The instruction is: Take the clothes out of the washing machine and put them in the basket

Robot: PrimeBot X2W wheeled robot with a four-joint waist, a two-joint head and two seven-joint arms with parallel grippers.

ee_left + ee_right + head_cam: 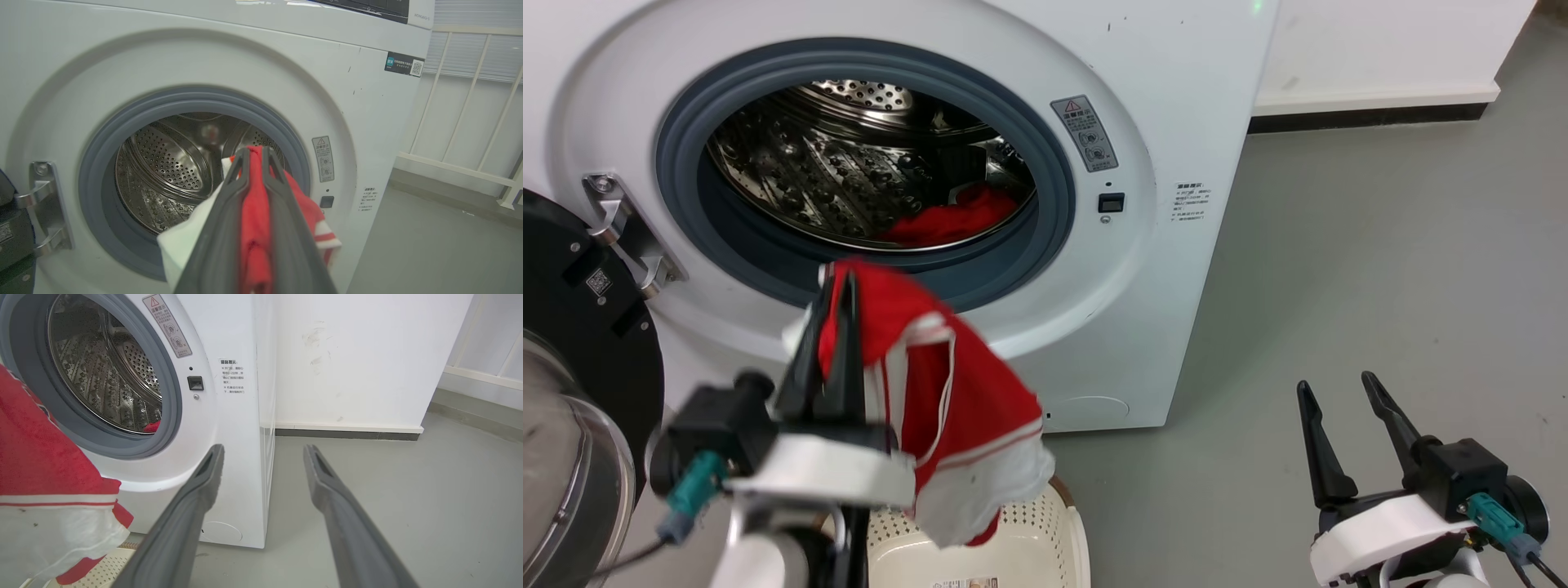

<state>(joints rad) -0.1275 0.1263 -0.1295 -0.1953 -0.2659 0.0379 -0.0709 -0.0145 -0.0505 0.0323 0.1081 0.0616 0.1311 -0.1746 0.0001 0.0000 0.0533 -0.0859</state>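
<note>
My left gripper [837, 286] is shut on a red garment with white trim [956, 400], which hangs in front of the washing machine's porthole [862, 171] and above the cream basket [1013, 547] on the floor. In the left wrist view the red fabric [255, 212] is pinched between the two dark fingers. A second red garment [952, 220] lies inside the steel drum at its lower right, also seen as a red scrap [152, 426] in the right wrist view. My right gripper [1335, 388] is open over the floor at the lower right, holding nothing.
The machine's black-framed glass door [572, 392] stands swung open at the left. Grey floor [1380, 269] stretches to the right of the machine, bounded by a white wall with a dark skirting [1372, 114]. A white railing [482, 122] stands beyond.
</note>
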